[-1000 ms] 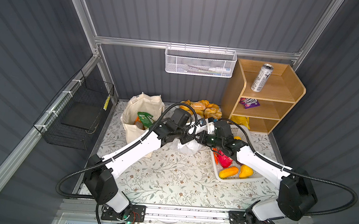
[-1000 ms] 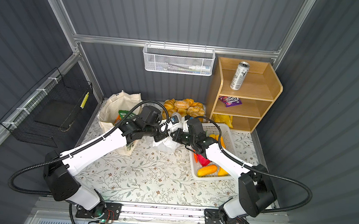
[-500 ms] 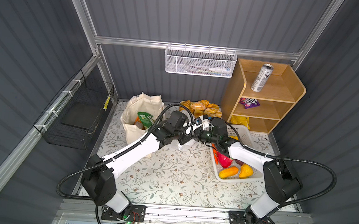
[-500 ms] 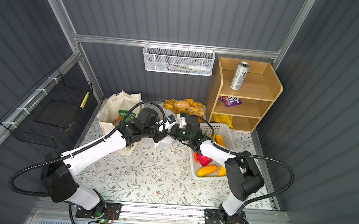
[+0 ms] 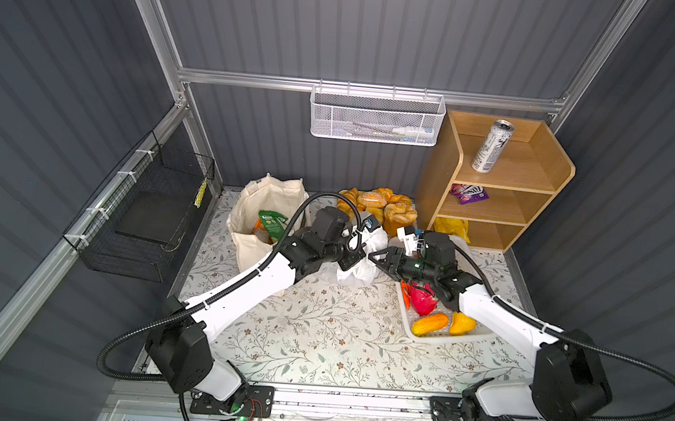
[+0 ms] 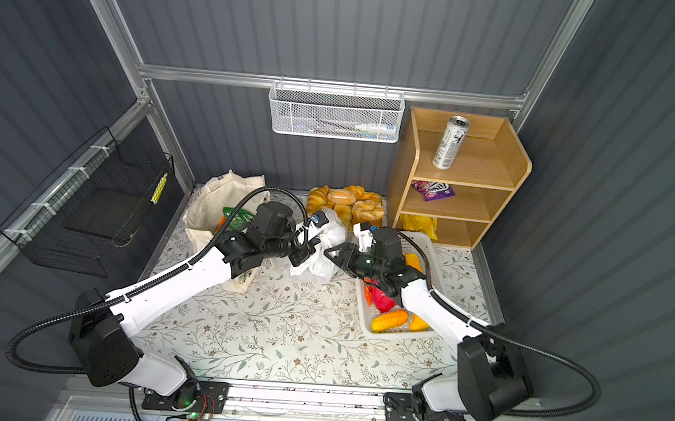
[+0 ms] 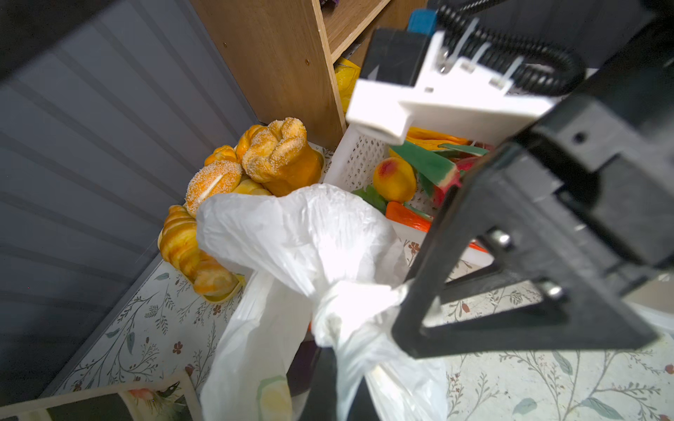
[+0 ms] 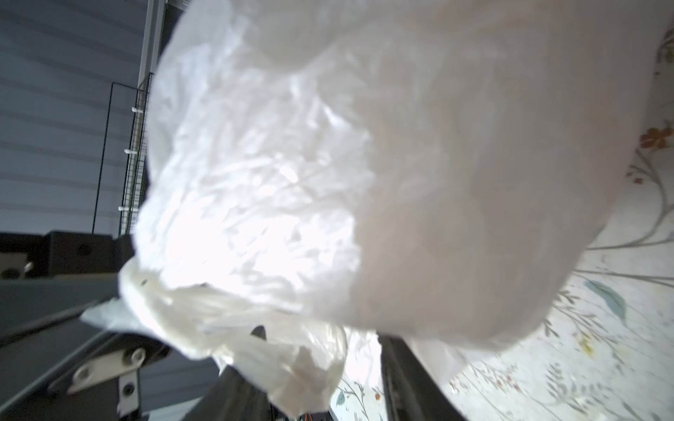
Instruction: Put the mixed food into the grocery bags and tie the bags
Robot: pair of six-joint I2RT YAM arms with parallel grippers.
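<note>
Near the back of the tabletop (image 5: 316,343), between the canvas tote (image 5: 259,209) and the white basket (image 5: 437,339), sits the plastic bag (image 5: 357,279), white and puffy. Its top is pulled into a twisted bunch (image 7: 350,302). The left pincer (image 5: 349,259) is squeezed shut on the plastic bag just by that bunch. The right pincer (image 5: 376,260) has its jaws apart, with loose plastic between them. The bag looks light, thin, soft and slippery, and it could tear. I think the best place to grab is the thick twisted bunch, not the thin sides.
</note>
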